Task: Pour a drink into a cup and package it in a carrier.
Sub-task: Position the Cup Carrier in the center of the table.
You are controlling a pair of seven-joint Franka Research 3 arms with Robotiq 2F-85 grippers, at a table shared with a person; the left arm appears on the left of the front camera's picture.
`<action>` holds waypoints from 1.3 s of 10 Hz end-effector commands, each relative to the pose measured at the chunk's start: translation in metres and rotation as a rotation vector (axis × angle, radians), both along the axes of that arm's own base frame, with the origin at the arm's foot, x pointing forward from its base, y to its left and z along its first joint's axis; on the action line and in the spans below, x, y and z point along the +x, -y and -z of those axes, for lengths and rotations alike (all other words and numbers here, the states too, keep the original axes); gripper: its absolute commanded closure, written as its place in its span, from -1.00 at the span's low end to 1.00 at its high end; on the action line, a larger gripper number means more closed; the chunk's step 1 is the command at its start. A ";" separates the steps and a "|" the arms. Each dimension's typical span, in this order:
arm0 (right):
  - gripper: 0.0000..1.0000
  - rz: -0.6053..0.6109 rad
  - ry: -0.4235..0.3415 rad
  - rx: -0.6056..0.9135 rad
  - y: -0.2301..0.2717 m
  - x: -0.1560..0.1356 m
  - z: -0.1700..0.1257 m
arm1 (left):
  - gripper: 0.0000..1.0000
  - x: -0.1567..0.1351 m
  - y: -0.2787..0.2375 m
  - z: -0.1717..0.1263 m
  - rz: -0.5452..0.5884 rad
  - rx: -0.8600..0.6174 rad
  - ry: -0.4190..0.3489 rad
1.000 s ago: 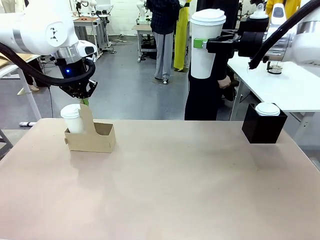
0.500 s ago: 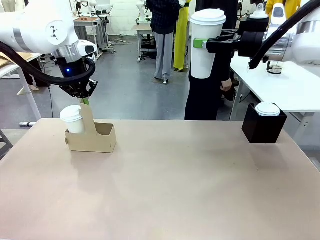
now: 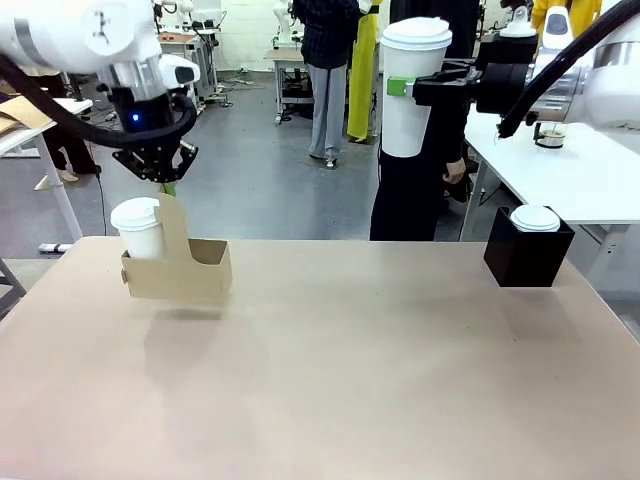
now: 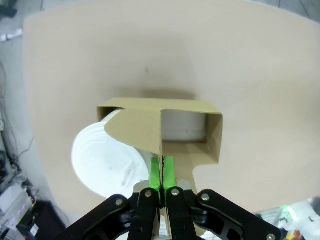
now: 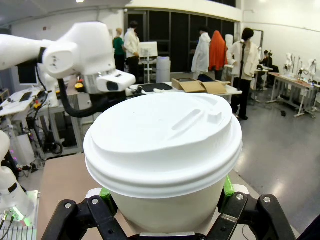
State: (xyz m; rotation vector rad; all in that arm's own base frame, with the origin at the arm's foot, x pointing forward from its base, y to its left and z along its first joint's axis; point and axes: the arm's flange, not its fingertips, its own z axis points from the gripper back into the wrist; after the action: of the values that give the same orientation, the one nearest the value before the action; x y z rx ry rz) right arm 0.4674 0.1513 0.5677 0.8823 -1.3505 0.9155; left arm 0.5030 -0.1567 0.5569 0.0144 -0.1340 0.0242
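Carrier (image 3: 195, 275) of brown cardboard hangs just above the table (image 3: 350, 380), on the left side near the far edge. It is slightly tilted, and its shadow lies on the tabletop beneath it. We see the left gripper (image 3: 168, 185) coming straight down onto the upright handle tab, its green pads pressed together on the thin card and pinching it. In the left wrist view the two pads meet with only the tab's edge between them. The carrier's slot nearest the table's left edge holds a white lidded cup (image 3: 138, 228), whose lid rises above the cardboard wall. The other slot lies toward the table's middle.

We find the tall white cup (image 3: 405, 130), capped with a domed lid, held upright and high in the air over the table, right of the middle. The right gripper (image 3: 408, 88) reaches in sideways from the right and clamps it, green pads against the paper sides.

At the far right of the table stands a black box (image 3: 527, 258) with a small lidded cup (image 3: 536, 217) seated in its top. A person (image 3: 400, 200) in dark clothing stands behind the raised cup
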 end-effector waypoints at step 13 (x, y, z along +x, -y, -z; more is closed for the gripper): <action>-0.74 0.004 0.012 0.002 -0.001 0.000 -0.004 | 0.96 -0.108 0.275 0.036 -0.016 0.010 0.102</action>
State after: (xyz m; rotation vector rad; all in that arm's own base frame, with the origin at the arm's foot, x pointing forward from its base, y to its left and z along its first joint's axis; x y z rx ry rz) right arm 0.4672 0.1516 0.5678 0.8813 -1.3504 0.9166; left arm 0.3970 -0.4307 0.5243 0.0107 -0.1977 0.0154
